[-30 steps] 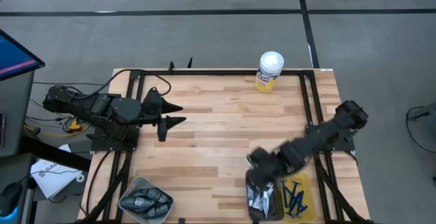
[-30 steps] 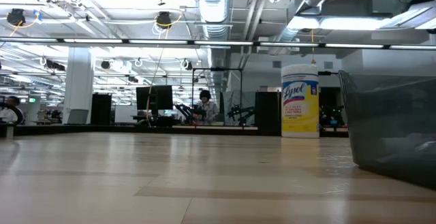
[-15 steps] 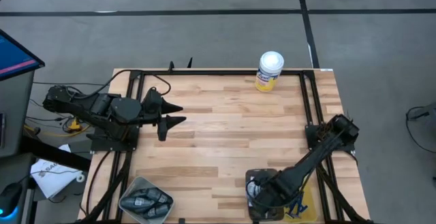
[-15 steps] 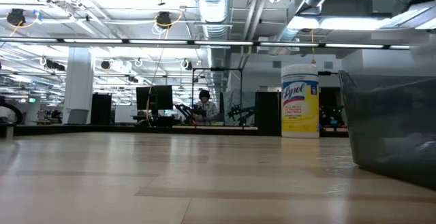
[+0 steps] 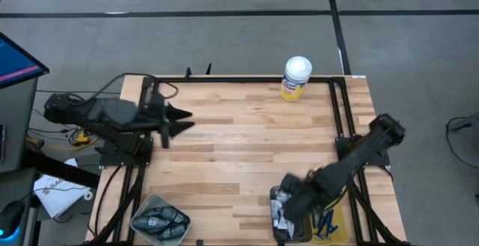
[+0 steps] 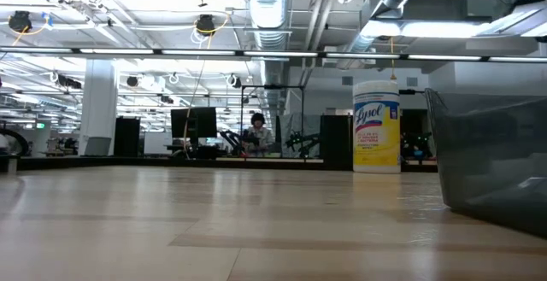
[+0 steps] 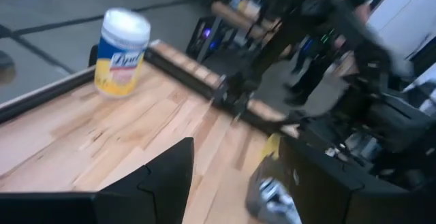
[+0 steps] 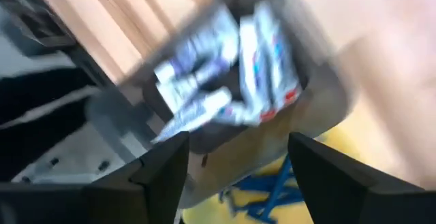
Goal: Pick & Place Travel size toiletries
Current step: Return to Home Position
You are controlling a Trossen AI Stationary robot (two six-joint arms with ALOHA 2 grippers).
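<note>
Several small white tubes (image 8: 225, 67) with blue and red marks lie in a grey bin (image 5: 275, 217) at the table's near right. Beside it, dark blue razors (image 5: 324, 220) lie on a yellow tray (image 8: 238, 152). Dark grey oblong pieces (image 5: 159, 220) fill a grey bin at the near left. My right gripper (image 5: 289, 199) hovers over the tube bin; in its wrist view it (image 8: 238, 163) is open with nothing between its fingers. My left gripper (image 5: 174, 120) waits open near the table's left edge.
A yellow canister (image 5: 296, 78) with a white lid stands at the table's far edge, right of the middle, and also shows in the low view as the canister (image 6: 377, 125). Black frame rails (image 5: 340, 119) run along the table's sides. Bare wood (image 5: 239, 141) spans the middle.
My right gripper dipped down into the tube bin, toward the near edge, and has come back up a little above it. My left arm has shifted and its gripper has turned slightly, staying near the table's left edge.
</note>
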